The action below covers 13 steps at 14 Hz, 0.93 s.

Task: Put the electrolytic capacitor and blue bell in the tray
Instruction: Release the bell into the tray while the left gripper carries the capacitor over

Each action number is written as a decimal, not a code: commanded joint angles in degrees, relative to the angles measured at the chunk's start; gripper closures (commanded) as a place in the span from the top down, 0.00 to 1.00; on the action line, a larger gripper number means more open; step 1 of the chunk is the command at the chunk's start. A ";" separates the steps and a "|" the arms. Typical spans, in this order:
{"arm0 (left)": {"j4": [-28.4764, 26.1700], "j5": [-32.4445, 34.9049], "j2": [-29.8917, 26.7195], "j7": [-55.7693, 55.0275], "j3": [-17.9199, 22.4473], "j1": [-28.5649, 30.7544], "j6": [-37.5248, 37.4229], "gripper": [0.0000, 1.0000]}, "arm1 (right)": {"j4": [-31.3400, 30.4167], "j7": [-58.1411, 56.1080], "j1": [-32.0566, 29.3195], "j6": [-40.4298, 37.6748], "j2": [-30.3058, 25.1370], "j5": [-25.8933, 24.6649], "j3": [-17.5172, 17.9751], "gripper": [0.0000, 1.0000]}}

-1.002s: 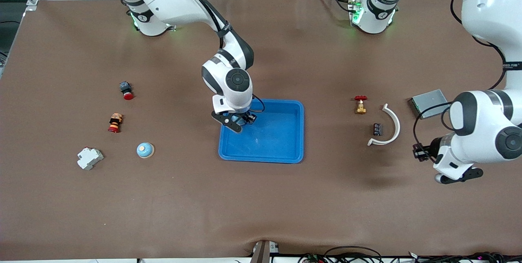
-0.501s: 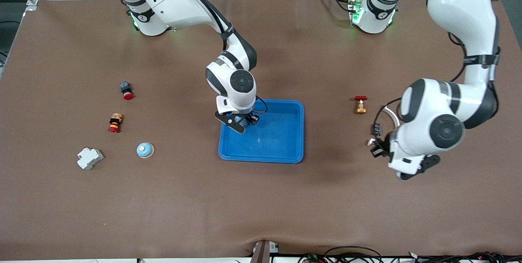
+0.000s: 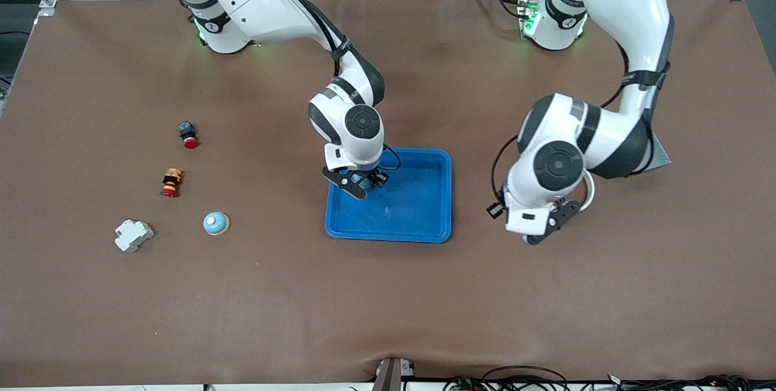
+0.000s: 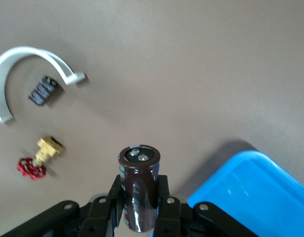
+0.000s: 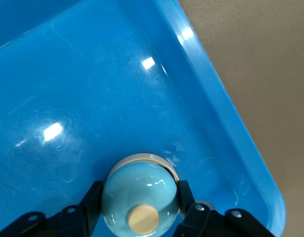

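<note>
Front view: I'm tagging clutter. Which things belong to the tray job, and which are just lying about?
Job: tray; electrolytic capacitor, in the left end effector over the table; blue bell, in the right end effector over the tray.
Lying about: second blue bell, push button, orange part, white block, brass valve, white clip, small dark component.

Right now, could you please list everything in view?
tray: one, bright blue, mid-table
held bell: one, blue, over tray
loose bell: one, blue, right arm's end
block: one, white, beside loose bell
buttons: two, red-capped, near block
large capacitor: one, dark brown, held
small component: one, black, beside clip
clip: one, white, left arm's end
valve: one, brass and red, beside clip
right tool: over tray, letting go of held bell
left tool: beside tray, shut on large capacitor
</note>
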 commanded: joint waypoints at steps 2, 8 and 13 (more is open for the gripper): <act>0.34 -2.33 0.22 -1.81 0.41 -2.99 -1.01 0.00 | 2.41 0.52 0.43 -1.01 1.47 -1.40 -0.60 1.00; 0.34 -4.71 1.18 -0.32 -3.97 -5.55 -0.49 0.00 | 7.33 -10.97 -2.64 -11.89 0.15 -1.31 -0.60 1.00; 0.34 -4.53 4.08 1.34 -7.23 -5.72 1.79 0.00 | 4.89 -29.33 -9.84 -18.67 -6.86 -1.13 -0.60 1.00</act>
